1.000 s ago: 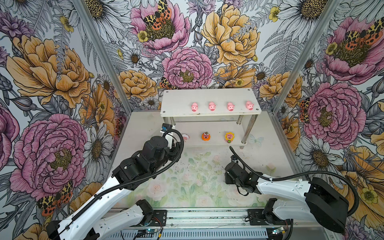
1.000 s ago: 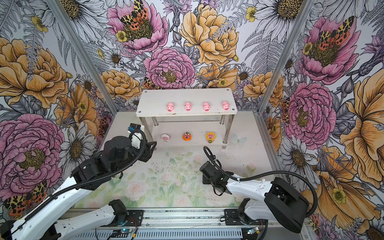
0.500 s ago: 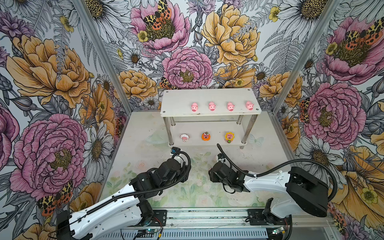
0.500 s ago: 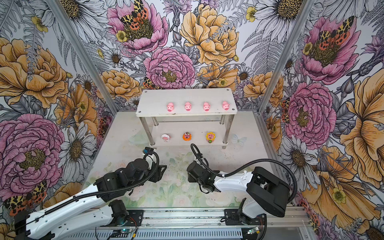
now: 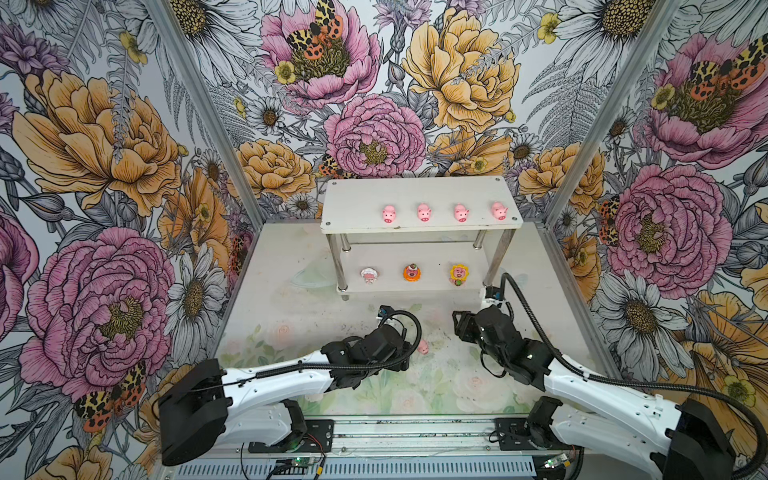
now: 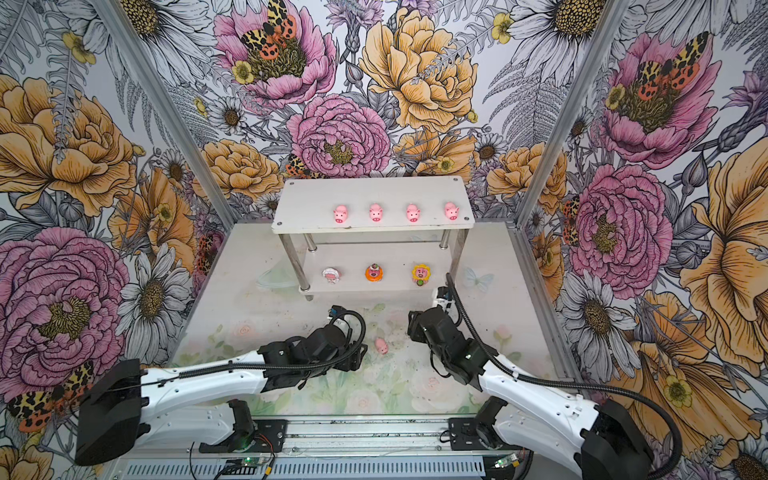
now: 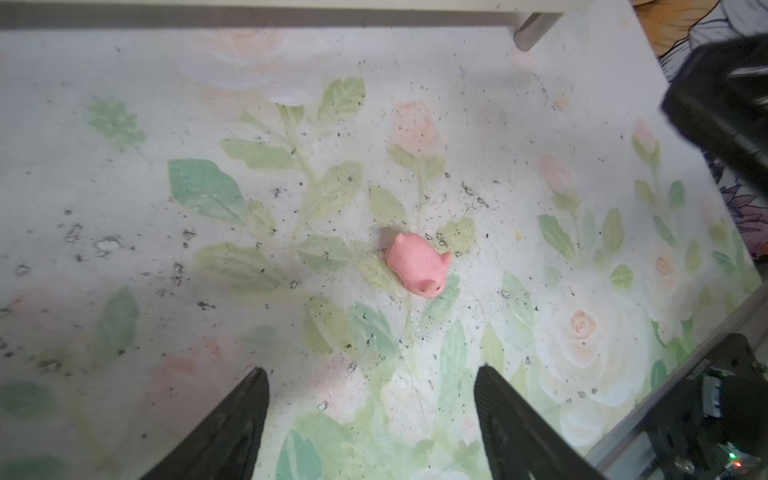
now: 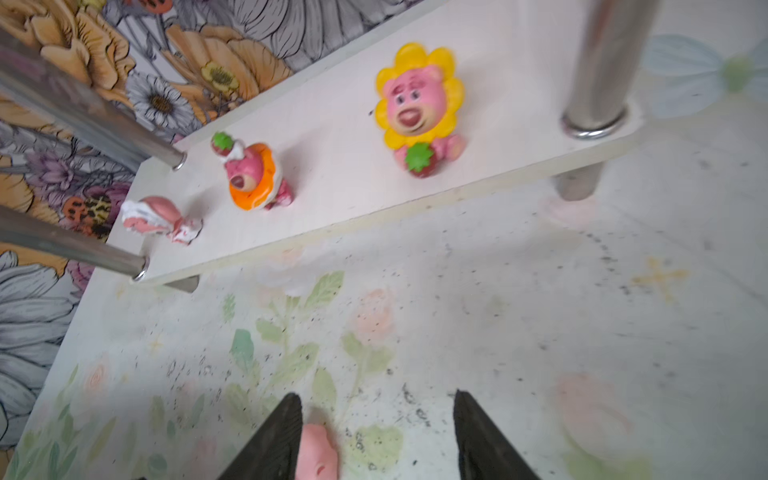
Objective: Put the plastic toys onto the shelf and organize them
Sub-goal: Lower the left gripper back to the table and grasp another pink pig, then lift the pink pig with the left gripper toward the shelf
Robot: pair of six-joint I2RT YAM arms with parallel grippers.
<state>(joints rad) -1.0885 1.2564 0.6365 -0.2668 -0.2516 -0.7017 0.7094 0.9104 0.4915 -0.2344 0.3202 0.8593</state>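
Left fingers (image 7: pixel 241 424) stand spread wide with nothing between them, pointing across the pale, flower-printed desk (image 5: pixel 291 324) towards a small plain pink plastic pig (image 7: pixel 417 266). The pig lies on the desk ahead of the fingertips and apart from them. Right fingers (image 8: pixel 274 436) are also parted and grasp nothing. In the right wrist view a bit of the same pink pig (image 8: pixel 318 455) shows at the inner edge of one finger, but it is cut off by the frame, and whether it touches that finger cannot be told.

In both top views this loose pig (image 5: pixel 423 346) (image 6: pixel 381 345) sits on the desk between the two arms, just beside the tip of the left arm (image 5: pixel 374 345) and a little away from the right arm (image 5: pixel 498 345), in front of the shelf.

The small two-tier white shelf with shiny metal legs (image 5: pixel 374 195) stands at the back of the desk. Its top tier carries four more plain pink pigs in a row (image 5: pixel 389 214) (image 5: pixel 424 212) (image 5: pixel 461 213) (image 5: pixel 498 210), spaced apart and all facing forward. On the lower tier stand three round pink-faced figures: one with a white rim (image 5: pixel 368 275), one with an orange rim (image 5: pixel 411 272) and one with a yellow petal rim (image 5: pixel 458 274), also spaced apart in a row.
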